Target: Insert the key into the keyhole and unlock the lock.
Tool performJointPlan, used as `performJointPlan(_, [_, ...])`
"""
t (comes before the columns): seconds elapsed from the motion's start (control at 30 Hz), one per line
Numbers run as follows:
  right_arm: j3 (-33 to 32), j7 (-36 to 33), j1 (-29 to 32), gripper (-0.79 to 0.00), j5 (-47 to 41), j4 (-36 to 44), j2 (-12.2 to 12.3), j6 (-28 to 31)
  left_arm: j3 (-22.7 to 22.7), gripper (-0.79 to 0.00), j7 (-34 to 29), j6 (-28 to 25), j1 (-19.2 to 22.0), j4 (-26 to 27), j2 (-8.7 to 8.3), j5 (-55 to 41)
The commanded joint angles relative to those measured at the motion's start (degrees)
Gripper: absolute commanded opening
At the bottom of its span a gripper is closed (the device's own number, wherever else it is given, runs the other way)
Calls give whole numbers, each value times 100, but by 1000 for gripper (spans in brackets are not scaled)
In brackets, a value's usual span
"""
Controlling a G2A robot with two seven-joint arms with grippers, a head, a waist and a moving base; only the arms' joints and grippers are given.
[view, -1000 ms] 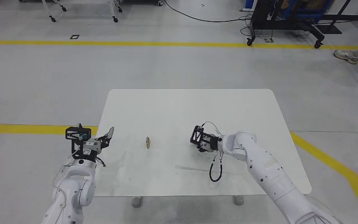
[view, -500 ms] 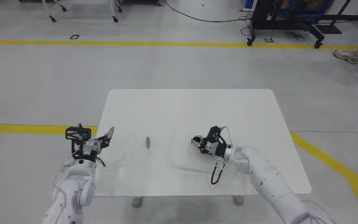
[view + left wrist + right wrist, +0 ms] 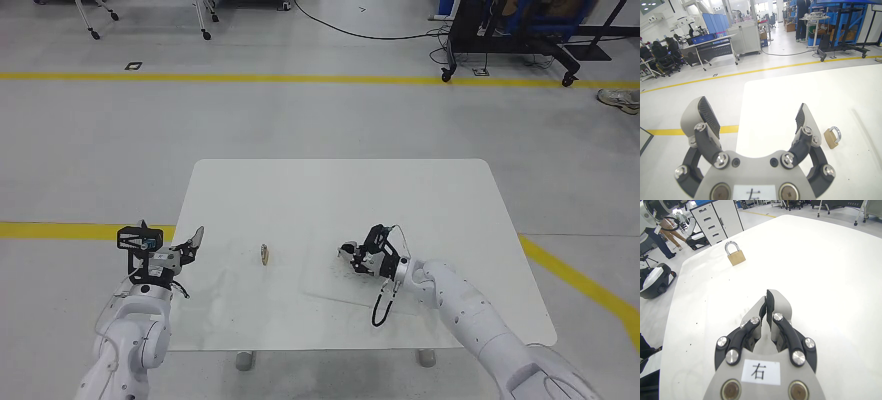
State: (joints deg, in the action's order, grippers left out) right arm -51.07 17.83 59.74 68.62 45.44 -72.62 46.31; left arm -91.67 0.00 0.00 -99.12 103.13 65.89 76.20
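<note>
A brass padlock [image 3: 264,254] with a silver shackle lies on the white table [image 3: 400,190], left of centre; it also shows as the padlock [image 3: 832,137] and the padlock [image 3: 735,256]. My left gripper [image 3: 197,238] hovers at the table's left edge, open and empty, with the lock off to one side of its fingers [image 3: 706,115]. My right gripper [image 3: 345,254] sits low over the table's middle, pointing toward the lock. In the right wrist view the gripper [image 3: 766,293] is shut, and a thin dark sliver at its tips looks like the key.
A black cable [image 3: 383,300] loops from the right arm over the table's front part. A few dark specks [image 3: 696,323] dot the tabletop. Bare table lies between the right gripper and the lock. Wheeled stands and desks are on the floor well beyond the table.
The right wrist has turned and the forearm has dropped back toward the front edge; the gripper's tips shifted slightly left. The left arm and the padlock have stayed put.
</note>
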Motion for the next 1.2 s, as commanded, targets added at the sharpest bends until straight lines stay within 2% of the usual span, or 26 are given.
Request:
performJointPlan(0.0, [0,0,0,-785,0,0,0,-1,0,0,0,0,0,0,0,0])
performJointPlan(0.1, [-12,15,47,-785,-20,72,1,-74,30,0,24,-42,26,34,5,-16])
performJointPlan(0.23, [-162,422,296,-785,41,386,76,-137,314,0,-130,-499,240,254,20,-101])
performJointPlan(0.37, [-353,879,485,-785,174,504,173,-72,703,0,-356,-1037,587,498,44,-331])
performJointPlan(0.5, [-514,1140,600,-785,320,572,261,57,1274,0,-981,-1653,1102,520,71,-386])
performJointPlan(0.6, [-544,935,585,-785,473,567,306,198,1924,0,-1426,-1838,1621,249,136,-203])
performJointPlan(0.8, [-571,564,425,-785,421,451,322,408,3327,0,-2056,-1640,2781,-651,369,811])
performJointPlan(0.97, [-565,482,362,-785,391,425,318,436,3938,0,-2522,-1618,3407,-1302,555,866])
performJointPlan(1.17, [-571,489,324,-785,407,445,321,413,4354,0,-2689,-1662,3761,-1866,679,1214])
